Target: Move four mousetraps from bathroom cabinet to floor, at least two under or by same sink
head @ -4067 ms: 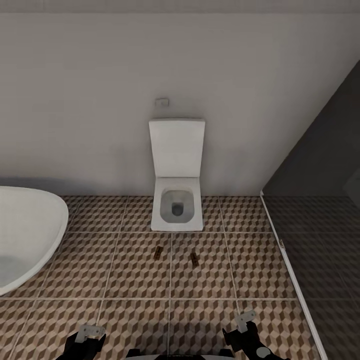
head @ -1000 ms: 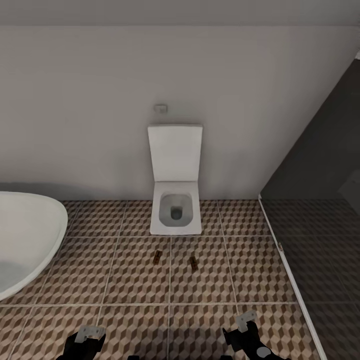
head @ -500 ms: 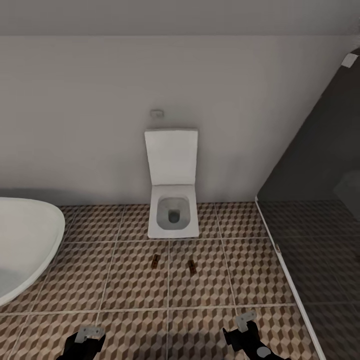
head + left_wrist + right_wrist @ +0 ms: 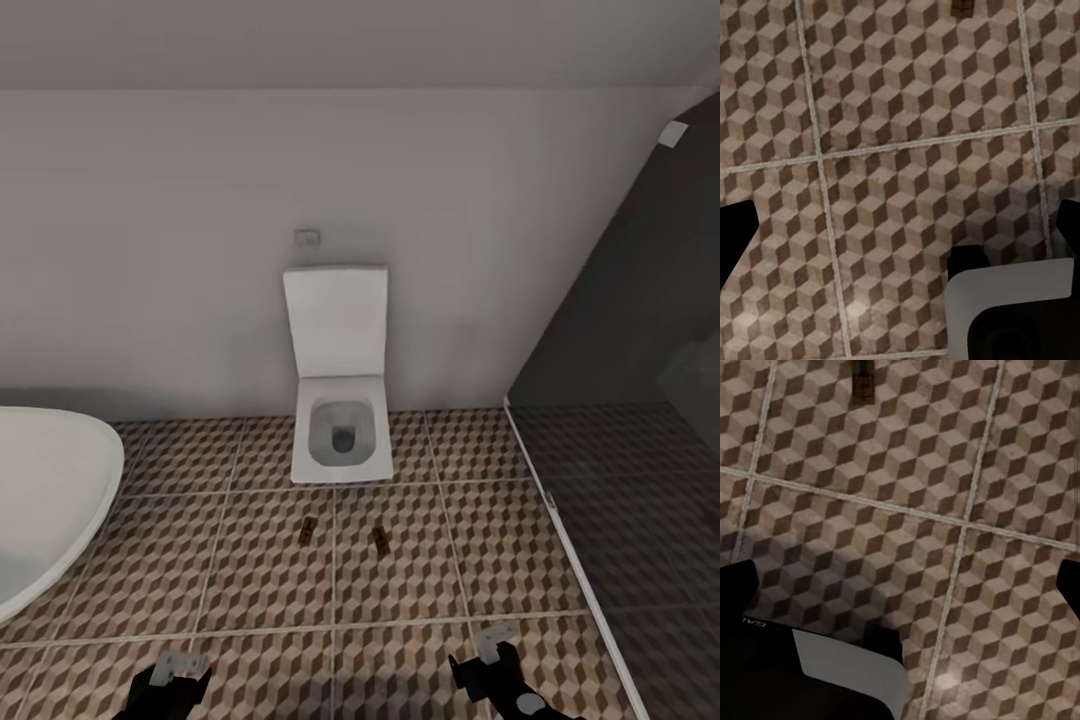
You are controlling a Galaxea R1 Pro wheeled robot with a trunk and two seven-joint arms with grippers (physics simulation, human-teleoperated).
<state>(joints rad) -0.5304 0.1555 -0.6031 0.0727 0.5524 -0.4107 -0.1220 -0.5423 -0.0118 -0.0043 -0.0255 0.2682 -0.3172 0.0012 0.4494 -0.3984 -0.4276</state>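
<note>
Head camera looks down on the bathroom floor [image 4: 240, 560], large square tiles printed with small brown, beige and white cubes and pale grout lines. Two small flat brown wooden mousetraps lie on it in front of the white square toilet [image 4: 341, 420] with raised lid: the left mousetrap [image 4: 308, 531] at about 7 o'clock from the bowl, the right mousetrap [image 4: 380, 540] at about 5 o'clock, near each other but apart, a grout line between them. White oval bathtub rim [image 4: 95, 500] sits at 9 o'clock of the view; dark shower area [image 4: 640, 480] at 3 o'clock. Left pincer [image 4: 170, 682] and right pincer [image 4: 492, 660] hang low at 7 and 5 o'clock, both well short of the traps. In the left wrist view the dark fingers [image 4: 733, 240] stand wide apart at the frame edges with nothing between them but tile; one trap [image 4: 961, 7] peeks in at the frame edge. Right wrist view matches: fingers [image 4: 735, 581] spread wide, empty, a trap [image 4: 863, 382] ahead on the tile. No sink or cabinet visible, so I judge two traps are down but not near a sink. Handling estimate: light, stiff boards, thin against the floor, wire parts possibly snaggy. I would take each across the long edges of the board, clear of the wire, with a low, flat approach.
</note>
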